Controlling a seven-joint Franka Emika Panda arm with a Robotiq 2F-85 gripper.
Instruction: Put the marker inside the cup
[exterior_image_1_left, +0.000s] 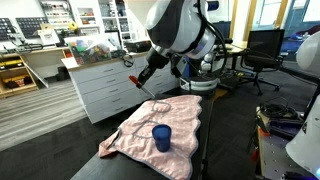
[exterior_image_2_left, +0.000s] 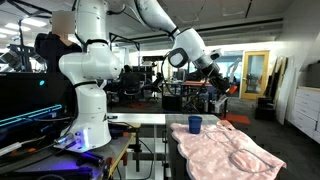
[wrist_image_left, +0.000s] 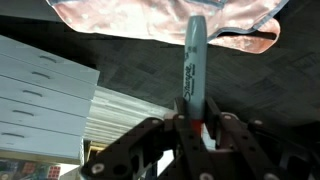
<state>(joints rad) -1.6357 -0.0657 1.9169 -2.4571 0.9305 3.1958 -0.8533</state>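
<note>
The small blue cup (exterior_image_1_left: 161, 137) stands upright on a pink cloth (exterior_image_1_left: 135, 135) on a dark table; it also shows in an exterior view (exterior_image_2_left: 195, 124). My gripper (wrist_image_left: 192, 125) is shut on the marker (wrist_image_left: 192, 60), which points out from the jaws toward the cloth (wrist_image_left: 170, 18). The marker's barrel looks grey with print, and red shows where the jaws hold it. In both exterior views the gripper (exterior_image_1_left: 138, 78) (exterior_image_2_left: 222, 82) hangs in the air well above and to one side of the cup. The cup is out of the wrist view.
A white drawer cabinet (exterior_image_1_left: 105, 88) stands beside the table and also shows in the wrist view (wrist_image_left: 40, 95). My own white robot arm (exterior_image_2_left: 88, 90) stands on a nearby stand. Office chairs and desks (exterior_image_1_left: 262, 50) fill the background.
</note>
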